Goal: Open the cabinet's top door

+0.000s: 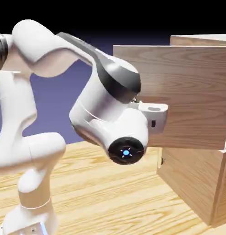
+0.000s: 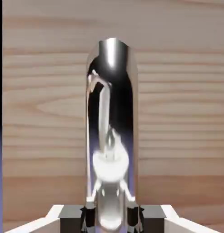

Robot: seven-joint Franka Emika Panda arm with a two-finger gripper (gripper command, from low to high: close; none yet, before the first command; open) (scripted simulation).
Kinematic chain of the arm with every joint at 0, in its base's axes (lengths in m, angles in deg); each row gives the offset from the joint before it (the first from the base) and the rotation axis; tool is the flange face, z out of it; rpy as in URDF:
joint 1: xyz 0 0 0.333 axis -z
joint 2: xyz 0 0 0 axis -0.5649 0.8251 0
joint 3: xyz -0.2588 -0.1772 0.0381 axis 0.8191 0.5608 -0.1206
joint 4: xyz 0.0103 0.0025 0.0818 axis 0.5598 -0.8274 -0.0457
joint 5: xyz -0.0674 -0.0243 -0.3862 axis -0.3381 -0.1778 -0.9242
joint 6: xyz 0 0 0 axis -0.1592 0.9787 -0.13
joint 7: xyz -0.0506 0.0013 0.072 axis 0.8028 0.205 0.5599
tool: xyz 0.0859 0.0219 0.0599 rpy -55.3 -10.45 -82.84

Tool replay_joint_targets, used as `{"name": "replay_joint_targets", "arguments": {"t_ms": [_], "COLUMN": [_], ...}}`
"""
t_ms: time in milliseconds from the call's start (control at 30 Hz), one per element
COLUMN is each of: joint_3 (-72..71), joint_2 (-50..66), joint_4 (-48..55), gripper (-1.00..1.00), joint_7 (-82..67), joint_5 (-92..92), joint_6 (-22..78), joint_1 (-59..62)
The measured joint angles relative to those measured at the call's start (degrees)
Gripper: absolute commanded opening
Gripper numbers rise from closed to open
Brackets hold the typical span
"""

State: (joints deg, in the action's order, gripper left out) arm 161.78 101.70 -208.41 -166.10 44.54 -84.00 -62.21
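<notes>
A white Franka Panda arm reaches from the lower left of the exterior view toward the light-wood cabinet (image 1: 197, 183) on the right, whose top door (image 1: 188, 92) stands swung out from the cabinet body, its panel facing the camera and its free edge nearest the robot. The gripper (image 2: 112, 217) is clamped on the door's silver bar handle (image 2: 112, 113): in the hand view the polished bar runs up from between the two grey fingertips (image 2: 88, 216), which press against it on either side, with the wood grain of the door filling the frame behind. The handle thus lies directly ahead of the claw and already between its jaws, its long axis running straight away from the fingers up the picture. In the exterior view the wrist hides the actual contact, with the hand's white body set against the door's lower part. The door appears well open already; any further pull would need to follow the door's arc about its hinge, or the pinch on the slim bar could slip
</notes>
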Motion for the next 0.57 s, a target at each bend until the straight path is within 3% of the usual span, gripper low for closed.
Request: {"name": "replay_joint_targets", "arguments": {"t_ms": [567], "joint_3": [-1.4], "joint_2": [-31.0], "joint_4": [35.2], "gripper": [-1.0], "joint_7": [-2.4], "joint_5": [-16.8], "joint_6": [14.3], "joint_1": [-1.5]}}
